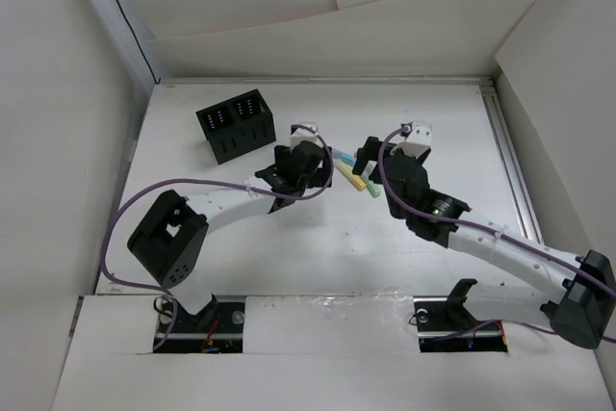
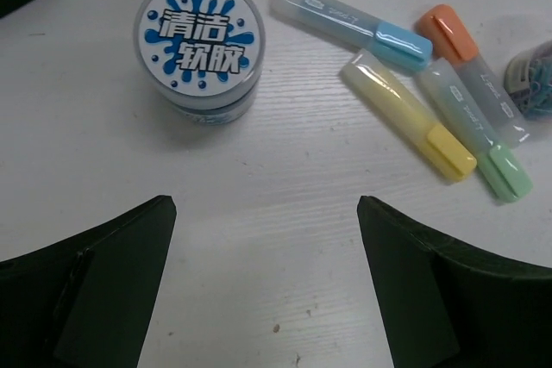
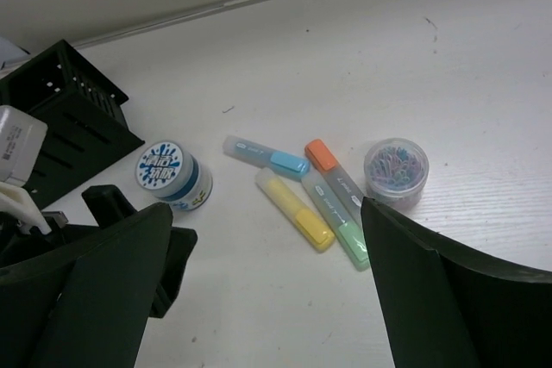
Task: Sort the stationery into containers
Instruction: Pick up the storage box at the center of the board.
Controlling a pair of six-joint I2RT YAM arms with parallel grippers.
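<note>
Left hand: fingers spread wide, holding nothing. The white cylinder with a blue-patterned top stands upright on the surface, at 11 o'clock from that hand. Four sticks lie flat, close together, at 1 o'clock: blue marker, yellow marker, green marker, orange marker. Yellow and green lie side by side.

Right hand: fingers spread wide, empty. A clear jar of paper clips stands just beside the orange marker, at its 3 o'clock.

In the top view the black organizer sits at 10 o'clock from the left hand, apart from all the stationery.
</note>
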